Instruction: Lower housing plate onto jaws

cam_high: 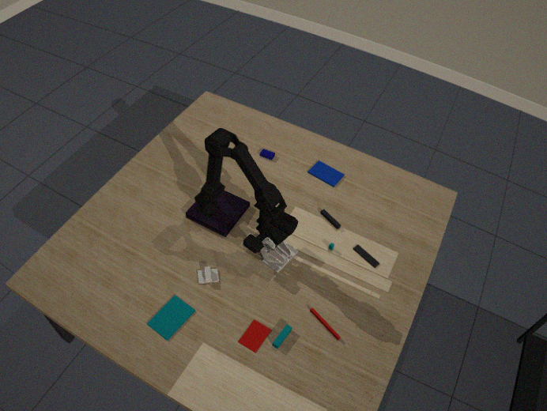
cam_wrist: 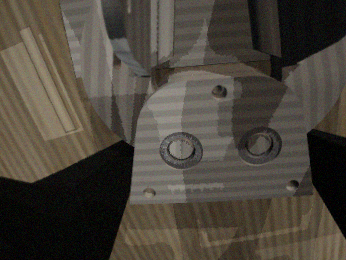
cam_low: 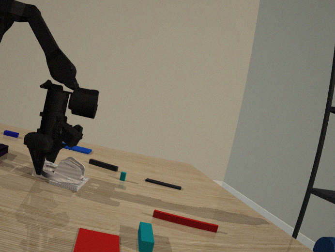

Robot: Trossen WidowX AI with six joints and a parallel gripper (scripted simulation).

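Observation:
The pale grey housing plate (cam_wrist: pixel 220 172) has two dark-ringed holes and three small holes. My gripper (cam_high: pixel 266 252) (cam_low: pixel 44 167) (cam_wrist: pixel 215 141) is shut on the housing plate, with one black finger at each side edge. The two curved grey jaws (cam_low: pixel 70 170) rise beside the plate, above a pale base (cam_low: pixel 65 185) on the table; in the wrist view, curved parts show past the plate's far edge. The plate looks flat to the wrist camera and low over the assembly. Whether it touches the jaw stubs is hidden, and any small gap cannot be told.
A small pale part with a raised bar (cam_high: pixel 207 275) lies left of the assembly. A teal plate (cam_high: pixel 171 316), red plate (cam_high: pixel 254 335), teal bar (cam_high: pixel 281 336) and red bar (cam_high: pixel 325 323) lie toward the front. Black bars (cam_high: pixel 330 218) (cam_high: pixel 366 256) and a blue plate (cam_high: pixel 326 173) lie beyond.

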